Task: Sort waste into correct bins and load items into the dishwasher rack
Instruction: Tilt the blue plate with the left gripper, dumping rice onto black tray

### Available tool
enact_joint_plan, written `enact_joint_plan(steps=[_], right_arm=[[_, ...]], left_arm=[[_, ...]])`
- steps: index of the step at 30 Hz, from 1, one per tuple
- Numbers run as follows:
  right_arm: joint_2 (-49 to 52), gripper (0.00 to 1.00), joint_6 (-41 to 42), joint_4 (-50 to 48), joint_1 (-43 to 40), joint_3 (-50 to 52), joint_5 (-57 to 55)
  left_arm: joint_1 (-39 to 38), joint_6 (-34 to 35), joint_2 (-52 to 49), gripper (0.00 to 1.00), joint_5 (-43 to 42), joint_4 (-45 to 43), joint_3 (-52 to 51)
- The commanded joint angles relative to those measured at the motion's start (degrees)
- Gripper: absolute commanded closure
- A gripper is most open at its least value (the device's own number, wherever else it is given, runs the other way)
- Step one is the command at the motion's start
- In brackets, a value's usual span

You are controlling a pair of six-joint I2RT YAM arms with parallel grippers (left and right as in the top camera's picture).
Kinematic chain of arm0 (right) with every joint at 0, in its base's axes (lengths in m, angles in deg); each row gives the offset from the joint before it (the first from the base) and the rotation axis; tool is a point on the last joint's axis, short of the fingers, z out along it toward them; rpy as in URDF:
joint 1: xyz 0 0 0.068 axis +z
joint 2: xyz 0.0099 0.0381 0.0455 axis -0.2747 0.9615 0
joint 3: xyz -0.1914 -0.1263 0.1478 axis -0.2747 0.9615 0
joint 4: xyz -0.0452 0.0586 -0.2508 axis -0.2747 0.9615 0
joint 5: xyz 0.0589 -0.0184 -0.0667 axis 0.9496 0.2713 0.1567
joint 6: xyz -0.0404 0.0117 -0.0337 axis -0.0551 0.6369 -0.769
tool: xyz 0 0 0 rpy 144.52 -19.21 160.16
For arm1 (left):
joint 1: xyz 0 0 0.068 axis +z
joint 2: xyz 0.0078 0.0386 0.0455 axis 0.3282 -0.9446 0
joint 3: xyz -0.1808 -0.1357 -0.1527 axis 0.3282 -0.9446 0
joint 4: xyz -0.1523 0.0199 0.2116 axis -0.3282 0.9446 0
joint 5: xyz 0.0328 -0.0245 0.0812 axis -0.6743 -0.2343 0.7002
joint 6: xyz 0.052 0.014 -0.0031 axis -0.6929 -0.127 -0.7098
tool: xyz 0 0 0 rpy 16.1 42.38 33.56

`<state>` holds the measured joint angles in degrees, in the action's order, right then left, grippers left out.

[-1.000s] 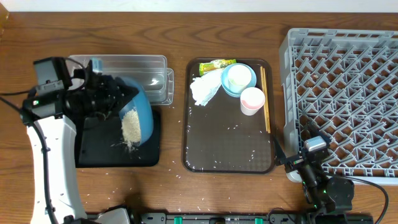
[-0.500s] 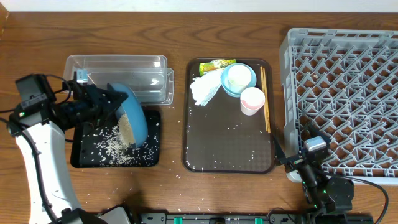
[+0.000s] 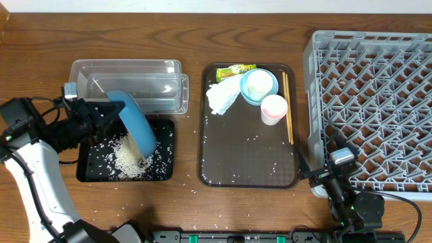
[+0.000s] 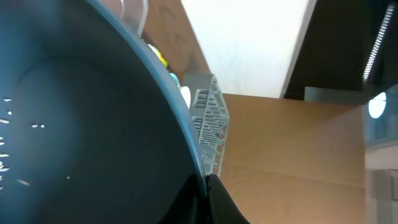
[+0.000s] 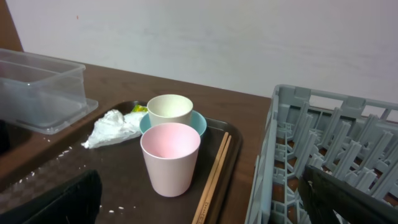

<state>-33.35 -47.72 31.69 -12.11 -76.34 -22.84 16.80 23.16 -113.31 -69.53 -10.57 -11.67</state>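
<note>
My left gripper (image 3: 102,116) is shut on the rim of the large blue dish (image 3: 133,127), tilted steeply over the black tray (image 3: 165,145). A pile of white rice (image 3: 128,158) lies in that tray. The dish fills the left half of the left wrist view (image 4: 81,124). The clear tub (image 3: 128,73) stands behind the tray. On the brown serving tray (image 3: 246,158) are the napkin (image 3: 221,98), the yellow-green wrapper (image 3: 235,69), the white cup (image 3: 259,83) in the light-blue bowl (image 3: 247,96), the pink cup (image 3: 273,108) and chopsticks (image 3: 288,106). My right gripper (image 3: 322,174) is open and empty beside the grey rack (image 3: 378,101).
Stray rice grains lie on the brown serving tray's floor and on the table in front of both trays. The right wrist view shows the pink cup (image 5: 170,158), white cup (image 5: 169,109), chopsticks (image 5: 214,168), napkin (image 5: 115,126) and the rack's wall (image 5: 267,162).
My left arm has drawn back to the left, tilting the blue dish steeper. The rice has slid off the dish into the black tray. The right arm has not moved.
</note>
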Motion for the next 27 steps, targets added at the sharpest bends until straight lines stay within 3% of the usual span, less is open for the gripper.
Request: enact_joint_plan(steps=[1,27], right_arm=[[-0.3,0.01,0.1,0.2,1.5,0.1,-0.2],[-0.3,0.01,0.1,0.2,1.5,0.1,-0.2]], left_arm=[[1.0,-1.6,0.5,0.94,-3.8,0.1,0.0],[8.8,-4.7,0.5,0.94,-13.7,7.2,-2.7]])
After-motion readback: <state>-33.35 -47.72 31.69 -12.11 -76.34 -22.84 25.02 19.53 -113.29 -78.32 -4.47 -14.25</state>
